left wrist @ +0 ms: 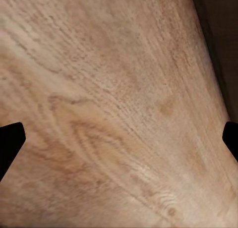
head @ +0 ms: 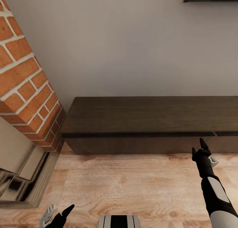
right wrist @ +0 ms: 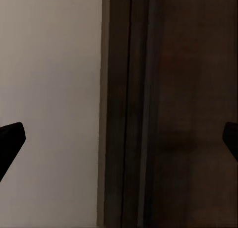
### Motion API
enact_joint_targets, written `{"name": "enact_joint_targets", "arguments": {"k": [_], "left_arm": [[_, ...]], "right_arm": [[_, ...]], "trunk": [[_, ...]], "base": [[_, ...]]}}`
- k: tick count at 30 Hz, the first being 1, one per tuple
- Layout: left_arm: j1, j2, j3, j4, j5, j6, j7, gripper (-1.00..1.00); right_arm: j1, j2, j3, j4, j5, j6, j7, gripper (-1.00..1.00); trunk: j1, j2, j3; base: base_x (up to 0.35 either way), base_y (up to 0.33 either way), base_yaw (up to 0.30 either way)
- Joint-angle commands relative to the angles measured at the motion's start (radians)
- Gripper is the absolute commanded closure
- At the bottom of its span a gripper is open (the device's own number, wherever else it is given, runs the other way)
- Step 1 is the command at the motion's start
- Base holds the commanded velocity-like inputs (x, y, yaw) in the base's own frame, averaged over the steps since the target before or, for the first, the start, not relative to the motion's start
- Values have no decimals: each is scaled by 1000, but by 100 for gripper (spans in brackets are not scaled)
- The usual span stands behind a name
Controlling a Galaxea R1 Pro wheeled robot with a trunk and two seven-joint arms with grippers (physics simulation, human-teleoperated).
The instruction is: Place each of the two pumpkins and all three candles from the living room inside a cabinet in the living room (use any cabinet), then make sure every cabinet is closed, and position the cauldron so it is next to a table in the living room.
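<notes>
Wall point(head: 115, 40) behind cabinet point(head: 148, 122), long axis left-right.

From the head, the long dark brown wood cabinet point(head: 148, 122) is viewed downward, frontally. Pale wood floor point(left wrist: 109, 99) is viewed closely from the left wrist. The cabinet point(right wrist: 168, 109) is shared, close-up, by the right wrist view.

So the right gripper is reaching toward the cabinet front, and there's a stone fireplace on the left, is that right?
Not quite: the fireplace is brick, not stone, as the head view shows. The rest holds: the right gripper reaches toward the cabinet front.
</notes>
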Motion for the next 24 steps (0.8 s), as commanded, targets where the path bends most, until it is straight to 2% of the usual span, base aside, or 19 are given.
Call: {"name": "enact_joint_targets", "arguments": {"k": [1,10,17,22,24], "left_arm": [[-1,0,1,-1,4,7,-2,-100],[-6,1,-7,20,-6,-2,-10,-100],[-6,-2,-9,39,-33,-22,-10,-100],[-7,-5,-2,42,-24,-20,-6,-100],[-7,0,0,35,0,-15,-11,-100]], "right_arm": [[-1,0,-2,1,-11,10,2,-100],[-1,3,-2,1,-12,10,4,-100],[-1,4,-2,1,-12,8,4,-100],[-1,2,-2,1,-11,8,4,-100],[-1,1,-2,1,-12,9,4,-100]], "trunk": [[0,-1,-5],[0,-1,-5],[0,-1,-5],[0,-1,-5],[0,-1,-5]], "base": [[0,0,0],[0,0,0],[89,0,0],[24,0,0],[8,0,0]]}}
